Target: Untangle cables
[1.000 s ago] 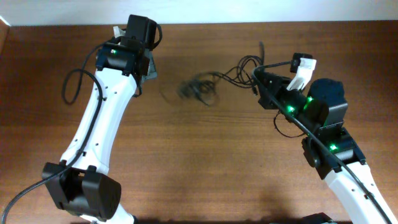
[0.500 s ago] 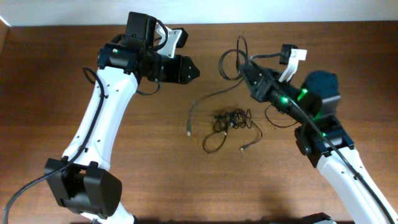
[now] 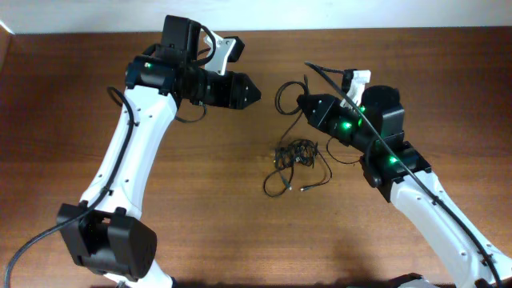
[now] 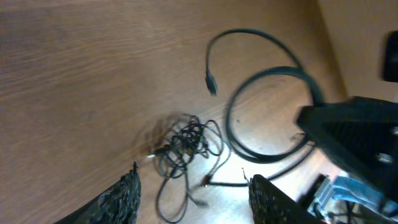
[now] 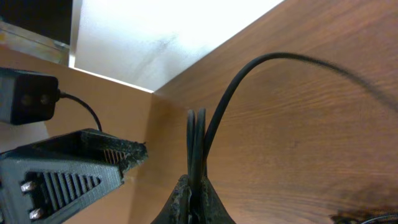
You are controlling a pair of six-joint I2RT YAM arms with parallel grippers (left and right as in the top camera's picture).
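Observation:
A small knot of thin black cables (image 3: 294,154) lies mid-table, with a loose loop (image 3: 274,186) and a plug end (image 3: 304,190) trailing toward the front. It also shows in the left wrist view (image 4: 186,140). My right gripper (image 3: 304,104) is shut on one black cable (image 5: 196,140), which curls in a loop (image 3: 282,96) above the table to its left. That loop and its plug (image 4: 211,82) show in the left wrist view. My left gripper (image 3: 246,90) is open and empty (image 4: 196,199), held above the table, up and left of the knot.
The wooden table (image 3: 200,200) ends at a white wall at the back. Thick black robot cables hang by the left arm (image 3: 92,112) and along the right arm (image 3: 352,156). The left gripper's finger (image 5: 74,165) shows close by in the right wrist view.
My right gripper moved left with its cable; the strand that lay left of the knot was lifted into a loop. The left gripper moved well to the right.

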